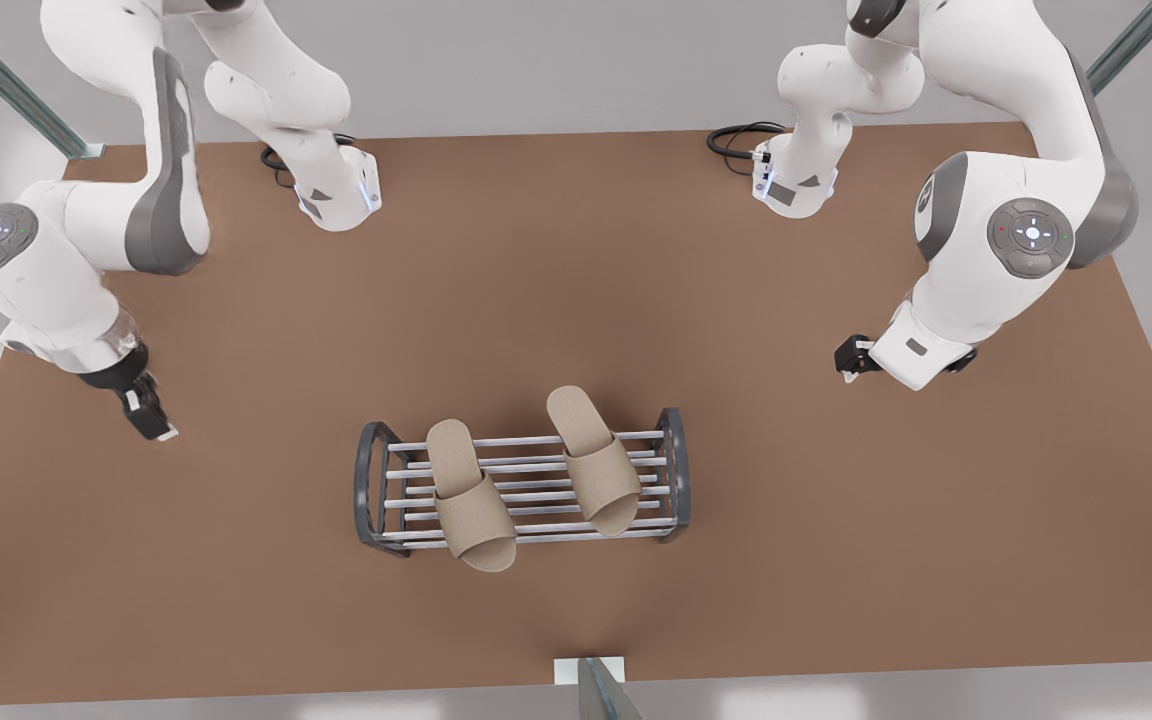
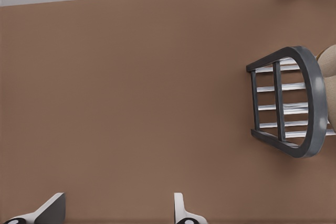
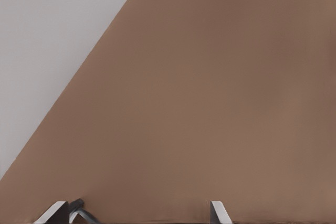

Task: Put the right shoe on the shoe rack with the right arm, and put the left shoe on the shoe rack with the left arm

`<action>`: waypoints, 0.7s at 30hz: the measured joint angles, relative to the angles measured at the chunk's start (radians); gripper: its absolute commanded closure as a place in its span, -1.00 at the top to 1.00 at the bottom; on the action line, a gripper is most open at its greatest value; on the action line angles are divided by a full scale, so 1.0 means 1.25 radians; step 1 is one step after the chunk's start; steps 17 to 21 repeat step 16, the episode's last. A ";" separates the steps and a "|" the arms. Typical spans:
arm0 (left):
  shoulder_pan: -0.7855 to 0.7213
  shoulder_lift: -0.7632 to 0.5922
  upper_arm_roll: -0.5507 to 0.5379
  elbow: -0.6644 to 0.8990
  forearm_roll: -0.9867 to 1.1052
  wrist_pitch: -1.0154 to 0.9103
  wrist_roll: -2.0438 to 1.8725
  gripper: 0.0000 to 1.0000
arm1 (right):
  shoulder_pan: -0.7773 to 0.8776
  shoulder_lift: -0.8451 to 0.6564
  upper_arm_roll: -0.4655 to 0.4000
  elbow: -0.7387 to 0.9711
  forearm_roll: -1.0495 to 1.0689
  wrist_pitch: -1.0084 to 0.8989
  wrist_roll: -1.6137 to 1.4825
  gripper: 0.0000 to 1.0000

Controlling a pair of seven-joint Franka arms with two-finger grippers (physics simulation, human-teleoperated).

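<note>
Two alike beige slippers lie across the silver bars of the shoe rack (image 1: 526,465), toes toward the table's near edge. One slipper (image 1: 471,500) is on the front view's left, the other (image 1: 591,462) on its right. My left gripper (image 1: 851,365) hangs open and empty on the front view's right, well clear of the rack. In its wrist view the gripper (image 2: 118,209) looks at the rack's dark end frame (image 2: 315,98), with a bit of slipper (image 2: 329,61) beyond. My right gripper (image 1: 158,425) hovers open and empty near the table's edge on the front view's left; its wrist view (image 3: 136,211) looks at bare tabletop.
The brown table (image 1: 836,560) carries both arm bases at the back, each with a black cable (image 1: 736,140) beside it. A metal post (image 1: 591,685) stands at the near edge, and another post (image 1: 6,85) at the back corner on the front view's left.
</note>
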 measured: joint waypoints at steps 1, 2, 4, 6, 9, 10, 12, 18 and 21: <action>0.000 0.000 0.000 0.000 0.000 0.000 0.000 1.00 | -0.037 0.006 -0.001 -0.008 0.016 -0.031 -0.042 1.00; 0.000 0.001 0.001 0.006 -0.001 0.000 0.000 1.00 | -0.066 0.010 -0.002 -0.013 0.027 -0.054 -0.083 1.00; 0.000 0.001 0.001 0.013 -0.004 0.000 0.000 1.00 | -0.086 0.024 -0.002 -0.005 0.043 -0.072 -0.163 1.00; 0.000 0.001 0.001 0.016 -0.004 0.000 0.001 1.00 | -0.033 0.074 0.000 0.071 0.051 -0.106 -0.236 1.00; 0.000 0.000 0.001 0.017 -0.005 0.000 0.001 1.00 | 0.088 0.106 0.005 0.125 0.057 -0.148 -0.331 1.00; 0.000 0.000 0.001 0.017 -0.004 -0.001 0.001 1.00 | 0.097 0.114 0.008 0.137 0.058 -0.158 -0.359 1.00; 0.000 0.000 0.000 0.017 -0.004 -0.002 0.001 1.00 | 0.089 0.118 0.011 0.145 0.055 -0.174 -0.411 1.00; 0.000 0.000 0.000 0.017 -0.004 -0.004 0.001 1.00 | 0.075 0.119 0.010 0.146 0.051 -0.196 -0.499 1.00; 0.000 0.000 0.000 0.017 -0.004 -0.004 0.001 1.00 | 0.075 0.119 0.010 0.146 0.051 -0.196 -0.499 1.00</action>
